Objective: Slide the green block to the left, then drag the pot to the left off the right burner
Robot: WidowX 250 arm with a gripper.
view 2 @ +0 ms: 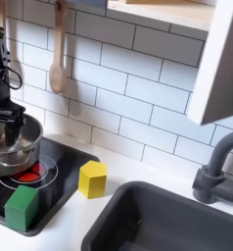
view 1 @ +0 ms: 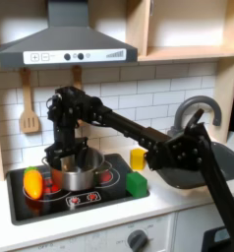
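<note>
i'm seeing the sink sitting nearest the cam in the second exterior view, w/ the green block just beside it on the front corner of the cooktop. in the first exterior view the green block is sitting at the cooktop's right front edge, and the yellow piece is standing just behind it, off the black surface. the pot is resting on the cooktop over the red burner rings, nr the middle. the gripper is reaching down at the pot's rim; in the second exterior view the gripper is hanging over the pot, but i can't tell whether its jaws are apart or closed on the rim. an orange-yellow item is lying left of the pot in the first exterior view. a wooden spatula is hanging on the tile wall.
</note>
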